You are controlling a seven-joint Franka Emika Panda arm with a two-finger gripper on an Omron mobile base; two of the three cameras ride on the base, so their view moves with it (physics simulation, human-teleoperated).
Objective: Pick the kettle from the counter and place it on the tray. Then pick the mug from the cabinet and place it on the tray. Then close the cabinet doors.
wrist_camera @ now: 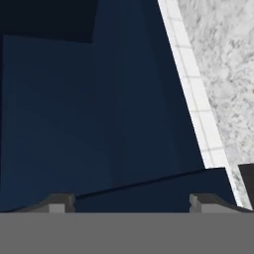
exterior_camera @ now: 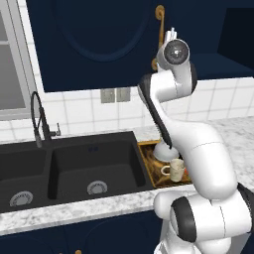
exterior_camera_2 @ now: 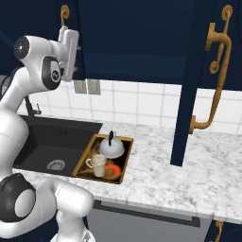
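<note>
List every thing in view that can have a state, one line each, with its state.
kettle: upright on the tray
mug: upright on the tray, in front of the kettle
tray: on the counter beside the sink
right cabinet door: swung open
gripper: open, empty, up at the cabinet

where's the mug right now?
The small cream-beige mug stands in the golden-rimmed tray on the speckled counter, right of the black sink, just in front of the silver dome kettle.

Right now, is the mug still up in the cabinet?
No, the mug stands on the tray beside the kettle, down on the counter.
</note>
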